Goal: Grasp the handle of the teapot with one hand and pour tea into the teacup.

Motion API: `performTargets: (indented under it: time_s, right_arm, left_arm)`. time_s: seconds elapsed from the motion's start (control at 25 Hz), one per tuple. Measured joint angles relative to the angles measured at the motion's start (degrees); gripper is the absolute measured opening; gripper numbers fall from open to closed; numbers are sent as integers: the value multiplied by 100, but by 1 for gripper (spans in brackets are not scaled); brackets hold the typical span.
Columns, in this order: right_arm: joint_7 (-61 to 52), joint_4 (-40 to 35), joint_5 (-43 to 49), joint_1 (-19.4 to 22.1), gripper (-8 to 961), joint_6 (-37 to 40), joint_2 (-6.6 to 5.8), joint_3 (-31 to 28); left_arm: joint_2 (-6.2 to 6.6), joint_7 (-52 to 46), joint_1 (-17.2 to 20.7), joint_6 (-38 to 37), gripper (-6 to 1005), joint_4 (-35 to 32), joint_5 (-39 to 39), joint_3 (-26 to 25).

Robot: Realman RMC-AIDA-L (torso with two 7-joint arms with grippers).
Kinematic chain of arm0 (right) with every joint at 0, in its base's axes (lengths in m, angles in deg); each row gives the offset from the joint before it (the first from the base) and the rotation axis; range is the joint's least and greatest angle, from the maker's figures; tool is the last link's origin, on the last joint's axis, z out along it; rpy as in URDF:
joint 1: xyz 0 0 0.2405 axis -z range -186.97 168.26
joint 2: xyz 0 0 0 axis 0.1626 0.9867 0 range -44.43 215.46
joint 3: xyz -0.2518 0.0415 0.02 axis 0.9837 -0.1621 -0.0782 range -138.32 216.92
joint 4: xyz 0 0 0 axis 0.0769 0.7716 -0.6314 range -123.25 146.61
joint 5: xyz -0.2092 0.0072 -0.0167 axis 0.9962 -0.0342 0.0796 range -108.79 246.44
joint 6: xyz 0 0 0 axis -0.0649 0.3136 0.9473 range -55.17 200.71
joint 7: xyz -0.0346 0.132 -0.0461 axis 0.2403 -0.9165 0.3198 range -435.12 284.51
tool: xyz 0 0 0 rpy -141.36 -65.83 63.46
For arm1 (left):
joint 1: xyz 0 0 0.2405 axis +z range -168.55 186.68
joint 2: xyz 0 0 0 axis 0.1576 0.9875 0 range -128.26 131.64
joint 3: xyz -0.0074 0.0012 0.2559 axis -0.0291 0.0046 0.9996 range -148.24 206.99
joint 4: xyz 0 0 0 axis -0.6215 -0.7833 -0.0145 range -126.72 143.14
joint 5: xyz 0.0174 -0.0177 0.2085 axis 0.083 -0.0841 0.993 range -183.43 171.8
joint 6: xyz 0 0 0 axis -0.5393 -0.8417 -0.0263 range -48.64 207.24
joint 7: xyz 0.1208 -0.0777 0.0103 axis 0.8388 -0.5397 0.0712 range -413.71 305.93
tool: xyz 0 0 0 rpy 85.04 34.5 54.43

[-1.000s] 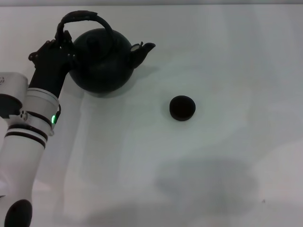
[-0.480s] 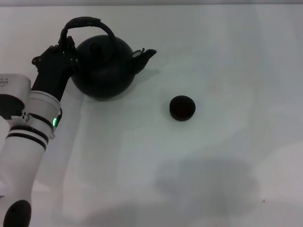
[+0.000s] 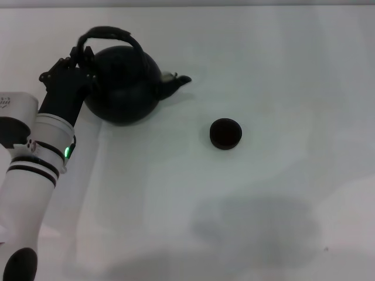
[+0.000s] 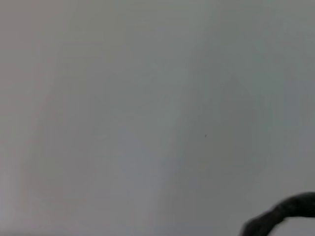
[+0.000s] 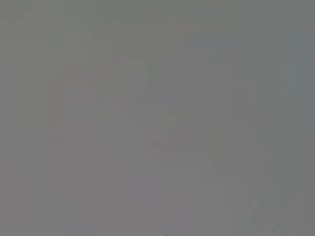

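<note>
The round matte-black teapot (image 3: 123, 88) is at the far left of the white table (image 3: 281, 70), its short spout (image 3: 177, 81) pointing right toward the teacup. My left gripper (image 3: 80, 57) is shut on the left end of the arched black handle (image 3: 111, 33) and the pot rests on the table. A dark curved piece of the handle (image 4: 283, 215) shows at the edge of the left wrist view. The small dark teacup (image 3: 225, 133) stands alone on the table, to the right of the spout and nearer to me. The right gripper is out of view.
My white left forearm (image 3: 35, 170) runs along the left edge of the table. The right wrist view shows only a plain grey surface.
The teapot has come down slightly with my left gripper, and its spout has dipped lower. The teacup has not moved.
</note>
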Motion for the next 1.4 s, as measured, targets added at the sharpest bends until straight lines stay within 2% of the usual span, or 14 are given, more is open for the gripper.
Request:
performTargets:
  time_s: [0.2,0.64,0.84,1.08,1.2,1.4]
  right_arm:
    - [-3,6,0,0,843,23,5,0]
    - [-9,20,0,20,843,31,4,0]
    - [-9,10,5,54,844,31,4,0]
    - [-9,-5,10,73,843,31,4,9]
    - [-9,-7,10,79,843,31,2,14]
    - [-9,-10,14,111,842,30,-5,165]
  left_arm:
    - [0,-3,6,12,248,-20,97,0]
    - [18,-21,58,-91,395,-102,287,207]
    - [13,-21,261,-502,635,-102,289,219]
    - [19,-28,422,-742,836,-102,291,342]
    - [20,-127,474,-925,888,-107,291,514]
    - [18,-269,653,-1280,888,-132,245,627]
